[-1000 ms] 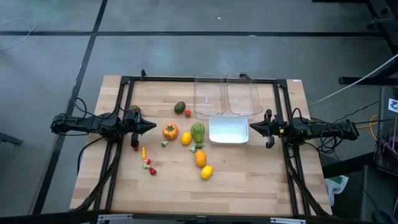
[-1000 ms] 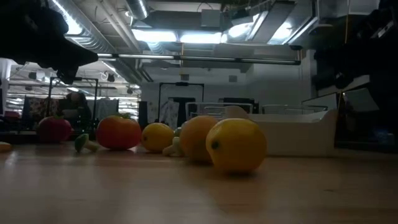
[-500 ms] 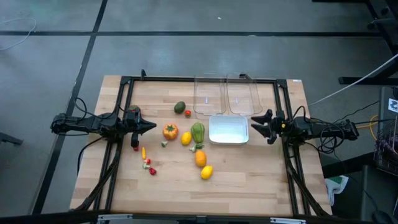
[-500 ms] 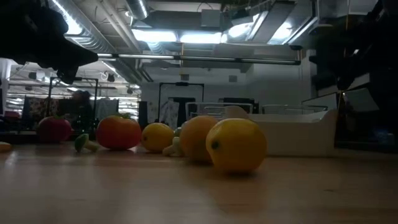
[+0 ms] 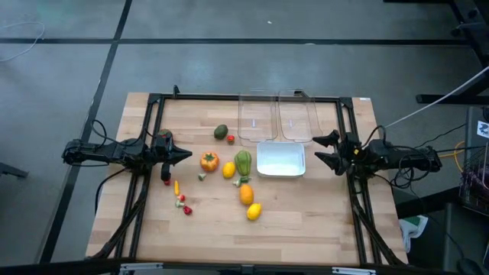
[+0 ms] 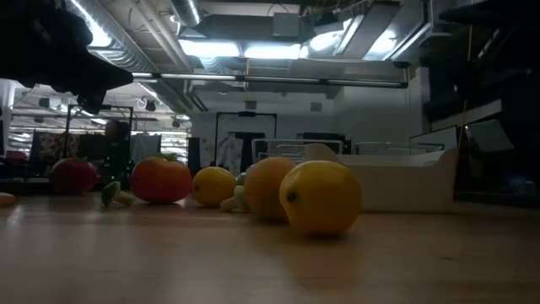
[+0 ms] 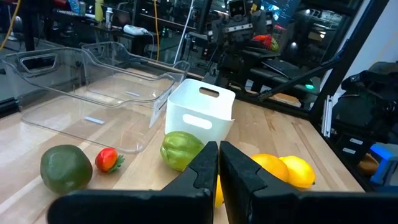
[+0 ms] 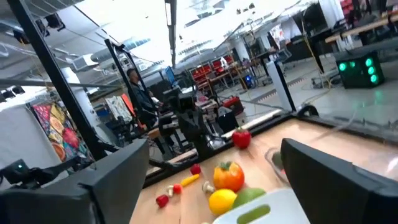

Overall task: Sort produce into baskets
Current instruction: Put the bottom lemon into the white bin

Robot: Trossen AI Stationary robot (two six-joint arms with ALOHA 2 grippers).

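Right gripper (image 5: 322,150) wide, beside our white tub (image 5: 280,160), seemingly empty; clear tubs' (image 5: 276,118) contents hard to discern.

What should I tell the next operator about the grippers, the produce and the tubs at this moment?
Left gripper: shut, empty, at the table's left edge.
Right gripper: open, empty, just right of the white tub.
Two clear tubs sit side by side behind the white one; all three look empty.
All produce lies on the table, left of the tubs.
Done: nothing sorted.
Left: every piece.
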